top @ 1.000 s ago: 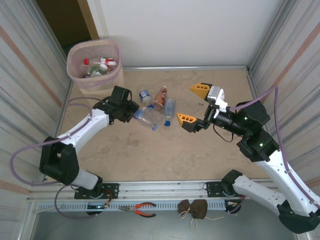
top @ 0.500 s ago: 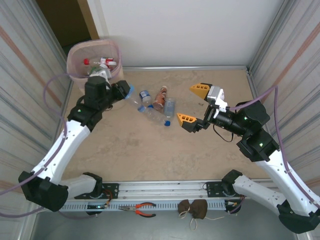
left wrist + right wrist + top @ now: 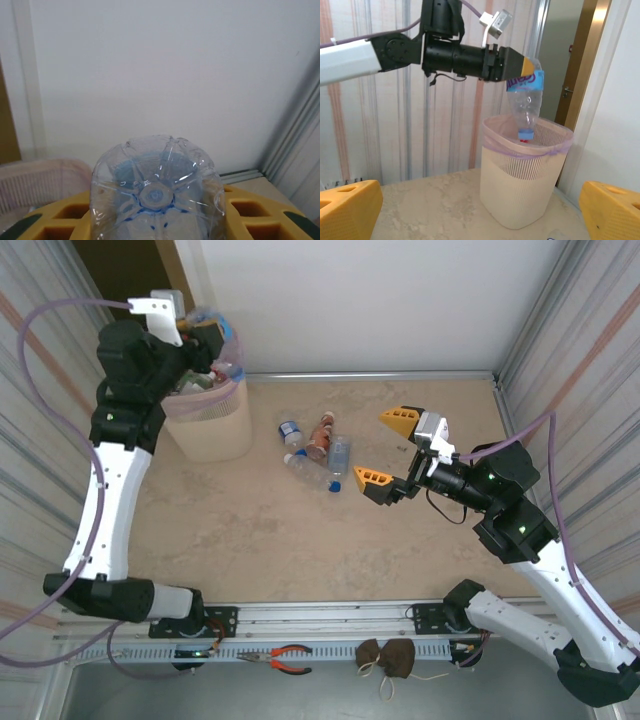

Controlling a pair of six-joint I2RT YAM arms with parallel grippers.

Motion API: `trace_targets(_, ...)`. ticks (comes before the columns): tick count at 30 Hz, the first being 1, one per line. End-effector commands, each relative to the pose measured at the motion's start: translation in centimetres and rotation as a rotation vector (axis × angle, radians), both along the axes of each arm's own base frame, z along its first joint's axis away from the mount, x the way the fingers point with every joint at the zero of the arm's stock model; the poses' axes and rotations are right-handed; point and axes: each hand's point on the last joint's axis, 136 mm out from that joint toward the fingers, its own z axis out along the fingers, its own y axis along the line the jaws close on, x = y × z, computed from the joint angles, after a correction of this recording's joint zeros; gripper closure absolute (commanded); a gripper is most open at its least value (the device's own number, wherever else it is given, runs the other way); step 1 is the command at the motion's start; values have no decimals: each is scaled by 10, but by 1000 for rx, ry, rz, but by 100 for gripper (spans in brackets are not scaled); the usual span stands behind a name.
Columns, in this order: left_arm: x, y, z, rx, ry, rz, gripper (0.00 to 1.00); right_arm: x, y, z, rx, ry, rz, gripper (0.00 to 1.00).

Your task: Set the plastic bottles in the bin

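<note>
Our left gripper [image 3: 524, 67] clamps a clear, blue-labelled bottle [image 3: 526, 107] cap-down over the bin [image 3: 520, 197]; our right gripper [image 3: 385, 448] gapes wide, holding nothing. We judge the bottle light, crushable and slick, best held across its body.

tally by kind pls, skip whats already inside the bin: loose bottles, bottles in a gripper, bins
loose plastic bottles: 4
clear bottle held in the left gripper: 1
bin: 1
total: 6
</note>
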Motion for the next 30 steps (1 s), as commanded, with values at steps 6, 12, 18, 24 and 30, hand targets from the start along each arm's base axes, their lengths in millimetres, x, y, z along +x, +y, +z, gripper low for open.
trace_targets(6, 31, 31, 12, 89, -66, -15, 70, -7, -3, 18, 18, -51, -3, 1)
trace_targets(12, 61, 52, -18, 77, -7, -35, 73, -10, -3, 22, 22, -57, 0, 1)
trace_targets(18, 79, 54, -51, 81, 70, -96, 75, -15, -4, 26, 27, -63, 3, 1)
trace_targets(24, 83, 50, -97, 99, 170, -151, 83, -16, -4, 24, 20, -65, -5, 1)
trace_targets(30, 83, 42, -141, 126, 226, -227, 82, -16, 0, 24, 15, -68, 5, 1)
